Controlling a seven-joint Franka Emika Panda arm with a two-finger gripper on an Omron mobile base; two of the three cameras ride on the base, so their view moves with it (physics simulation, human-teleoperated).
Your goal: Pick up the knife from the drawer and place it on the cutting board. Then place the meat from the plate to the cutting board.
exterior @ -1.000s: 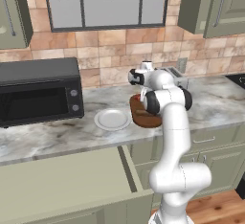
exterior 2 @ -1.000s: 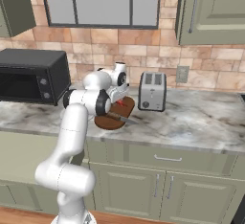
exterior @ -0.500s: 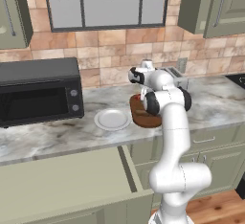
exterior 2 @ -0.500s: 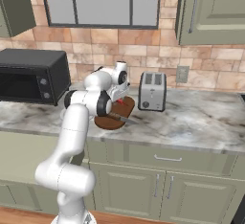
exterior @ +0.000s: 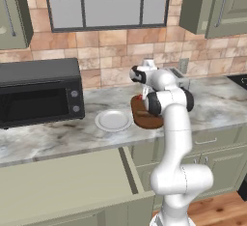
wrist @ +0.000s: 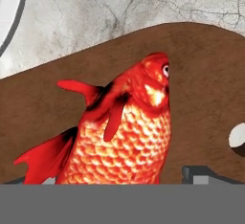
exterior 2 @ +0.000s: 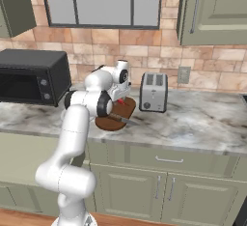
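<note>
Marbled grey tabletop w/ brick backsplash behind is carrying everything: black microwave at the left, silver toaster at the right, and between them the dark brown wooden cutting board w/ rounded corners, sitting just beside the small round white plate w/ raised rim. That plate is lying bare now. The wide sage-green drawer w/ pale flat interior is standing pulled out below the tabletop edge.

On the board: the slim knife w/ brown wooden handle is lying near the front edge, and the red-orange piece of raw meat (rendered as a scaly fish, fins and eye incl.) is lying on the dark wood in the hand view, directly ahead of the fingers. The two-finger tool is hanging low over the board; one grey fingertip is standing off to the side of the meat w/ a gap, not pressing it, so the fingers are reading as spread apart and gripping nothing.

Judgement: this is the release at the end of step two — both items are resting on the board, so the task is looking essentially done. Next move is probably calling for a straight lift up and away, w/o dragging fingers across the meat or nudging the knife off the edge.
</note>
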